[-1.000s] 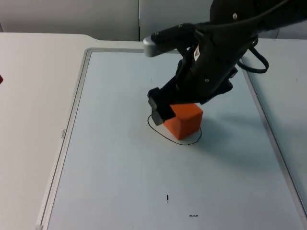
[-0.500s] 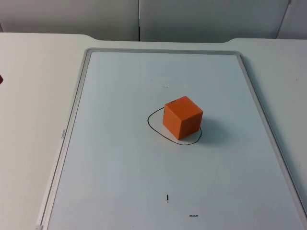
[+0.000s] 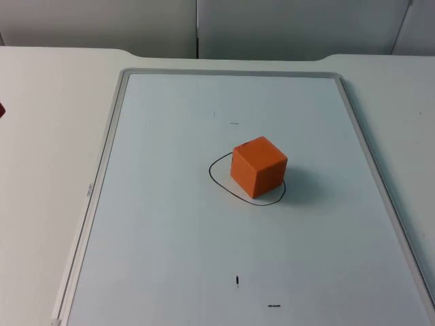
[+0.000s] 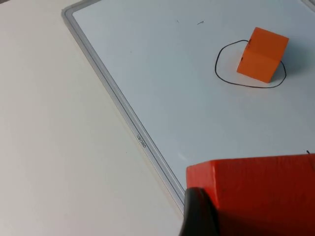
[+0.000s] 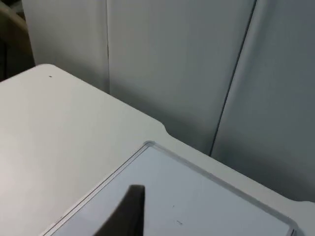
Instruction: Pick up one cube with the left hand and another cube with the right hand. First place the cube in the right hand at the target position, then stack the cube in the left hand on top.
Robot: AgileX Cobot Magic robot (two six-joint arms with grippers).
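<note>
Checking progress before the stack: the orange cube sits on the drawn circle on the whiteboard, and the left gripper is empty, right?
Not quite. The orange cube does sit on the drawn circle, but the left wrist view shows the left gripper holding a red cube.

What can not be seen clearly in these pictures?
- Red cube, left wrist view: cut off by the picture's edge and partly covered by a black fingertip, so its full shape is unknown.
- Orange cube, top view: its underside hides part of the drawn circle.
- Small black marks on the whiteboard: too small to read.
</note>
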